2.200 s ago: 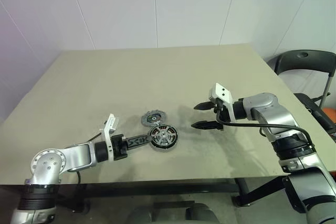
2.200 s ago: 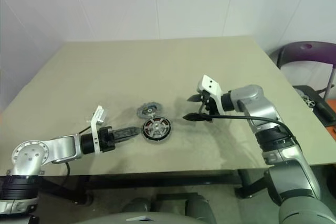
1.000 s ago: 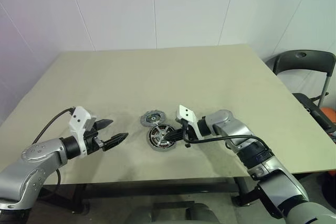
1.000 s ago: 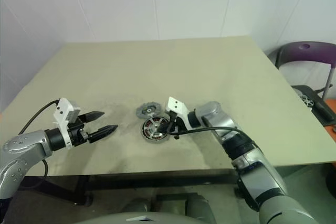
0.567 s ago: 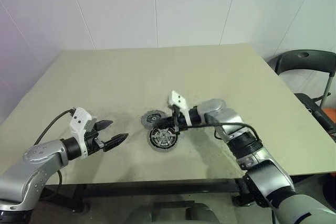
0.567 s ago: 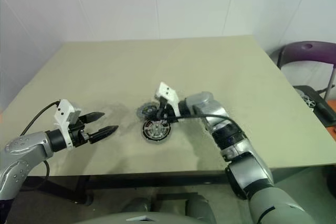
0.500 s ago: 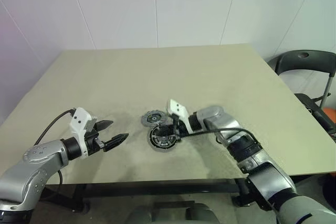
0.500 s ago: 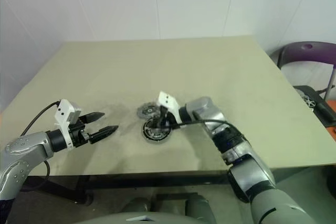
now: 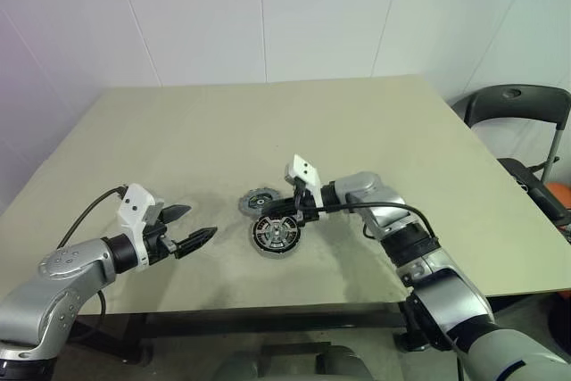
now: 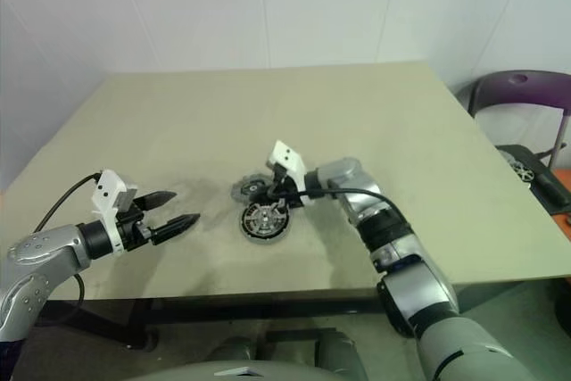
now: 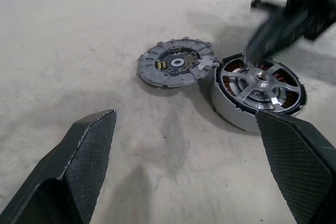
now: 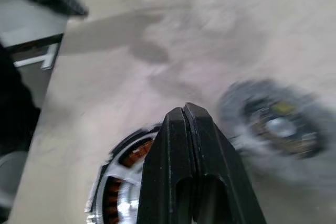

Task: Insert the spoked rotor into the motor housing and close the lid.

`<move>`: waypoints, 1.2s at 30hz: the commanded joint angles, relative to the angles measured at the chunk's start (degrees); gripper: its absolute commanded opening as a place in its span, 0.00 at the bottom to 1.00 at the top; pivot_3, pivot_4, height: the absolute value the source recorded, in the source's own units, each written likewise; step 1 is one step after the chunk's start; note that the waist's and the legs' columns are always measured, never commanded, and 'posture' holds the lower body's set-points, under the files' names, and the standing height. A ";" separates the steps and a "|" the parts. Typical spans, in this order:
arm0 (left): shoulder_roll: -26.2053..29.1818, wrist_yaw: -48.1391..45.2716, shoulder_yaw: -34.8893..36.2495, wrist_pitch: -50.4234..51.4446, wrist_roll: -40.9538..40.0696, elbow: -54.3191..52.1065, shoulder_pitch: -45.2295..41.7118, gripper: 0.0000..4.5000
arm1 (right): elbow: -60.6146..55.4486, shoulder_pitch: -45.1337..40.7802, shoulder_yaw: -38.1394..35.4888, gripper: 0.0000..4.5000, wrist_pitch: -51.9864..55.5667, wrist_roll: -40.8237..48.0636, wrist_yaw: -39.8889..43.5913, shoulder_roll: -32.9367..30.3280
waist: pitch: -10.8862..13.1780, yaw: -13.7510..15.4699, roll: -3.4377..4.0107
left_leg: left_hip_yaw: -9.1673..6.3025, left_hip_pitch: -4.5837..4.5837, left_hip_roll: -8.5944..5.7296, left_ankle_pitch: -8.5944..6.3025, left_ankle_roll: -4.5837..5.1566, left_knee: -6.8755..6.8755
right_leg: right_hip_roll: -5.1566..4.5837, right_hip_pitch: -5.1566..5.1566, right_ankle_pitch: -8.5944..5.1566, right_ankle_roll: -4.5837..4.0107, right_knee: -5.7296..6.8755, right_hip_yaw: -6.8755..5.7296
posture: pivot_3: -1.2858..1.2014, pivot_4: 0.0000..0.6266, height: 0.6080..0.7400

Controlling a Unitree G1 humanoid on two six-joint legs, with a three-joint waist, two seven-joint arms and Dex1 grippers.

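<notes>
In the right wrist view the lid (image 12: 277, 124) is showing only as a blurred grey disc, its toothed edge too smeared to make out, and the closed right gripper (image 12: 190, 114) is covering much of the motor housing (image 12: 123, 179), whose lower part is running off the picture's edge. In the left wrist view the right gripper's fingers (image 11: 273, 30) are blurring into a dark streak over the spoked rotor (image 11: 261, 83), so whether they are touching it cannot be told. The chair (image 9: 517, 122) beyond the tabletop's right edge is being cut off by the picture's side.

Even, soft indoor light, bright throughout.
Faint shadows are cast on the table (image 9: 375, 131); the lid (image 12: 273, 124) is smeared by motion blur in the right wrist view.
</notes>
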 commanded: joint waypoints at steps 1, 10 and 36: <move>-0.13 0.11 1.53 -0.59 0.29 -1.72 -0.54 1.00 | -2.11 -1.52 -2.93 0.00 1.10 2.71 1.53 -0.71 | 0.00 0.06 0.00 | -0.01 -0.06 0.00 0.00 0.00 0.00 | 0.00 -0.05 0.00 0.00 -0.01 -0.01 | 0.52 0.00 1.00; -0.63 -0.16 1.40 -0.88 0.79 -0.99 -0.93 1.00 | -1.05 3.77 6.77 0.00 -2.01 -4.94 4.14 -2.62 | 0.00 -0.25 0.06 | 0.06 -0.20 0.00 0.00 0.00 0.01 | -0.01 -0.19 0.00 0.00 0.01 0.00 | 0.52 0.00 1.00; -1.49 -0.93 1.24 -1.64 2.83 -0.75 -0.40 1.00 | 1.68 -14.08 11.83 0.74 -37.09 -14.10 24.19 -14.41 | 0.04 -0.27 0.10 | 0.16 -0.22 0.02 0.00 0.00 0.01 | 0.00 -0.20 0.00 0.02 0.00 -0.02 | 0.52 0.00 1.00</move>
